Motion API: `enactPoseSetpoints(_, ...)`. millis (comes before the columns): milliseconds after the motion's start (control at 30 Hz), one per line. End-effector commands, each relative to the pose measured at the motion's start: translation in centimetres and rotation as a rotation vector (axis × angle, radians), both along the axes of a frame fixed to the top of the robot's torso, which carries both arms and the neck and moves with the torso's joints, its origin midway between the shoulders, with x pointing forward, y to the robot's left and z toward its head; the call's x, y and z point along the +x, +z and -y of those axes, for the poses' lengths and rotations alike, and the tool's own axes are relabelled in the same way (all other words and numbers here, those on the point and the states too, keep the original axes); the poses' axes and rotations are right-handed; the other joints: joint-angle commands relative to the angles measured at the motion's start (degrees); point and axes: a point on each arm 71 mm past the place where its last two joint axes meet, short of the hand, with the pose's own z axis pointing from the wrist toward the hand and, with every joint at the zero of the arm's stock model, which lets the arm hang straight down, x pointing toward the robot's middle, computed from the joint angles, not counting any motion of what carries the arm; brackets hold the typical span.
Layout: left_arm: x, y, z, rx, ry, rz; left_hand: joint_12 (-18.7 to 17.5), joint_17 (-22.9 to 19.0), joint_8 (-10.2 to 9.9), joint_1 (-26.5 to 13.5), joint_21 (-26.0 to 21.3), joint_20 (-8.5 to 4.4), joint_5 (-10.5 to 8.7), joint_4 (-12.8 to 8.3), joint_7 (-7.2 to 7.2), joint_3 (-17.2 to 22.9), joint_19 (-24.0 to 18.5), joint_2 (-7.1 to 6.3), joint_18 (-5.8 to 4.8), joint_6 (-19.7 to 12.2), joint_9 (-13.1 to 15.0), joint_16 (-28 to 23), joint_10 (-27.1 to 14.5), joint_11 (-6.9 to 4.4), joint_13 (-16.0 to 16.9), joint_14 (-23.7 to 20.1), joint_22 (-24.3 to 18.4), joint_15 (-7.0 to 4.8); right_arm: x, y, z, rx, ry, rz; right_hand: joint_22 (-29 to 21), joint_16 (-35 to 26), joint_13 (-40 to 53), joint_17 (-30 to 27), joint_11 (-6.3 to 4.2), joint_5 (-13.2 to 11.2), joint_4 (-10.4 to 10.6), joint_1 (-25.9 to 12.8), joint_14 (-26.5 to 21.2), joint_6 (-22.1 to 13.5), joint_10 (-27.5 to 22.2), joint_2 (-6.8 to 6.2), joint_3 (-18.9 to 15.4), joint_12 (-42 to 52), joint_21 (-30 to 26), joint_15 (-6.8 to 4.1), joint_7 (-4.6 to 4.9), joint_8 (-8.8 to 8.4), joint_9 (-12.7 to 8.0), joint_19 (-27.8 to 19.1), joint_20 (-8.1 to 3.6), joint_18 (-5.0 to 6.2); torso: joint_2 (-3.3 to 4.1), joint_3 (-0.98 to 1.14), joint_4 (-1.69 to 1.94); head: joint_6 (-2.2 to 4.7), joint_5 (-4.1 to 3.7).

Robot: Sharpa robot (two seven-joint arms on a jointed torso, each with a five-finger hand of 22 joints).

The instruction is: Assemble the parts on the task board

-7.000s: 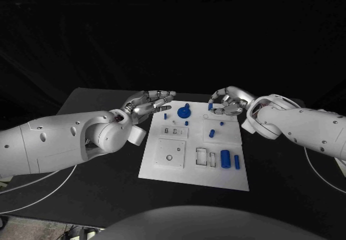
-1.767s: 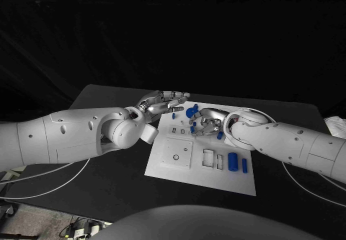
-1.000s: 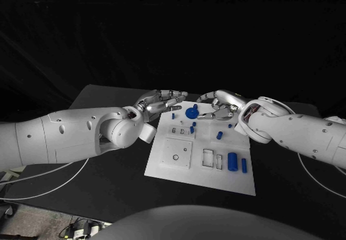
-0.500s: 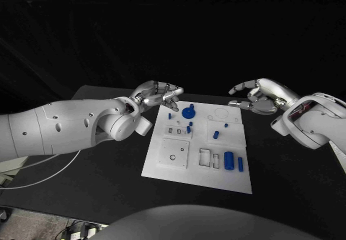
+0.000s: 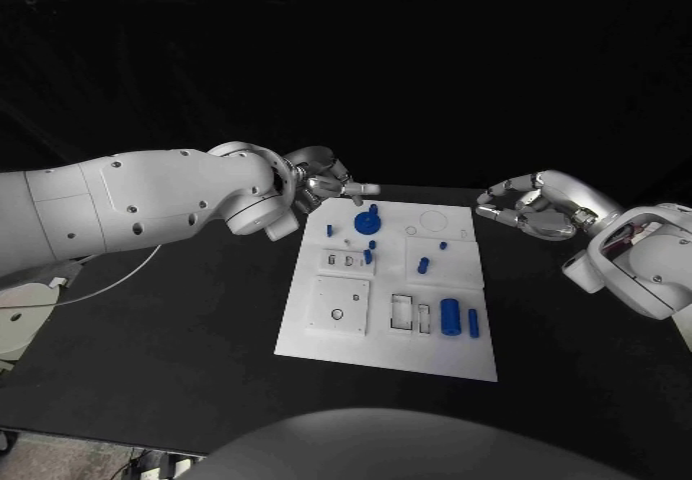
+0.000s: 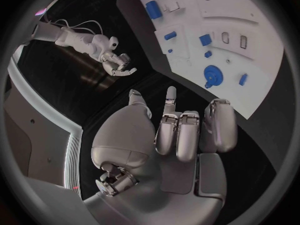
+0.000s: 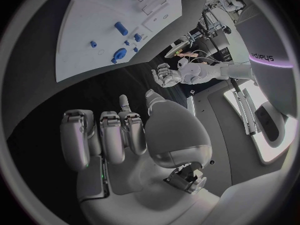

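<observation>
Black table (image 5: 173, 330) spreading across the middle toward 6 o'clock, black curtain (image 5: 346, 80) hanging behind from 9 through 12 to 3 o'clock, a strip of pale floor (image 5: 58, 455) with cables (image 5: 152, 462) glimpsed down at 7 o'clock.

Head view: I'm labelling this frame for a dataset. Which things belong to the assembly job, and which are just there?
Belong to the job:
task board
round blue part
large blue cylinder
slim blue bar
small blue peg
left hand, holding nothing
right hand, holding nothing

Just there:
black table
white cable beside the left arm
</observation>
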Motion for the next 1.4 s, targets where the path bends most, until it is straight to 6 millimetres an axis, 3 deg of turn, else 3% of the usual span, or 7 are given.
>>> enactPoseSetpoints(33,-0.1,-1.1,-0.3,0.310,-0.010,-0.112,0.1,15.0,0.5,-0.4,1.8,-0.49,1.41,0.2,-0.49,0.8,2.5,0.24,-1.08,1.2,0.7,0.1,6.1,-0.84,15.0,6.1,8.5,-0.79,0.0,-0.9,-0.1,0.007,-0.014,-0.130,13.3,0.2,15.1,15.1,0.31,0.5,0.3,-0.2,6.0,0.3,5.9,0.86,0.1,0.2,0.2,0.47,-0.05,0.14,0.1,1.8,0.15,-0.79,0.84,0.41,-1.43,0.00,0.59)
enactPoseSetpoints(200,-0.2,-1.5,0.6,0.399,-0.026,-0.181,0.1,15.0,0.5,0.2,2.7,-1.10,3.82,0.3,-1.00,1.4,4.0,1.10,-1.60,2.0,1.6,0.1,6.1,-1.40,15.0,6.1,11.0,-1.42,0.0,-1.6,-0.4,0.008,-0.011,-0.172,13.2,0.2,15.1,15.1,0.31,1.5,0.3,-0.7,6.0,0.2,5.9,1.21,0.0,0.2,0.0,0.46,-0.05,0.08,0.3,1.6,0.14,-0.74,1.51,0.77,-1.99,0.00,1.00)
enactPoseSetpoints(600,-0.1,-1.9,1.6,0.459,0.019,-0.245,0.1,15.0,1.9,-0.8,2.6,-2.71,7.48,0.3,-2.89,0.5,3.9,2.54,-1.55,6.7,5.0,0.1,6.1,-3.25,15.0,6.1,10.9,-3.11,-0.1,-2.5,-0.6,0.000,-0.007,-0.215,13.0,0.2,15.1,15.1,0.42,3.9,0.2,-1.5,6.0,0.1,5.9,1.76,-0.1,0.2,-0.4,0.53,0.07,-0.08,0.6,1.1,0.19,-0.59,1.77,1.30,-2.21,0.00,1.47)
enactPoseSetpoints(700,-0.1,-2.1,1.8,0.471,0.028,-0.263,0.1,15.0,2.0,0.2,2.4,-3.17,11.71,0.2,-3.36,0.7,3.7,3.09,-1.46,7.4,6.1,0.1,6.1,-3.70,15.0,6.1,10.5,-3.58,-0.1,-2.5,-0.7,-0.002,-0.005,-0.221,13.0,0.2,15.1,15.1,0.42,6.3,0.1,-1.6,6.0,0.1,5.9,1.87,0.1,0.2,-0.5,0.55,0.07,-0.17,0.8,1.0,0.21,-0.56,1.65,1.14,-2.15,0.00,1.59)
enactPoseSetpoints(800,-0.2,-2.4,2.1,0.481,0.033,-0.288,0.1,15.0,1.8,1.1,2.3,-3.44,13.66,0.2,-3.49,0.8,3.5,3.31,-1.39,7.2,6.8,0.1,6.1,-3.89,15.0,6.1,10.2,-3.81,-0.1,-2.6,-0.8,-0.005,-0.004,-0.228,12.9,0.2,15.1,15.1,0.42,9.3,0.0,-1.1,6.0,0.1,5.9,1.71,0.6,0.2,-0.5,0.55,0.07,-0.30,1.0,0.9,0.22,-0.53,1.52,1.04,-2.10,0.00,1.61)
enactPoseSetpoints(1200,-0.2,-3.4,3.9,0.459,0.048,-0.325,0.1,15.0,0.8,2.4,1.9,-3.53,15.66,0.2,-3.24,0.9,2.9,3.73,-1.17,5.9,8.1,0.1,6.1,-3.78,15.0,6.1,9.2,-3.80,0.1,-2.9,-0.9,-0.015,-0.003,-0.247,12.7,0.2,15.1,15.1,0.50,15.4,0.2,-1.3,6.0,0.4,5.9,1.56,1.9,0.2,-1.0,0.62,0.13,-0.49,1.4,0.3,0.29,-0.37,1.31,0.79,-2.11,0.00,1.88)
enactPoseSetpoints(1400,0.0,-4.0,4.0,0.453,0.069,-0.329,0.1,15.0,0.7,2.7,1.7,-3.50,16.26,0.2,-3.23,1.0,2.8,3.83,-1.11,5.9,8.5,0.1,6.1,-3.77,15.0,6.1,8.9,-3.78,0.2,-2.9,-0.9,-0.013,-0.002,-0.244,12.7,0.2,15.1,15.1,0.50,15.7,0.2,-1.4,6.0,0.4,5.9,1.52,2.0,0.2,-1.1,0.62,0.14,-0.51,1.4,0.1,0.29,-0.33,1.27,0.78,-2.05,0.00,1.65)
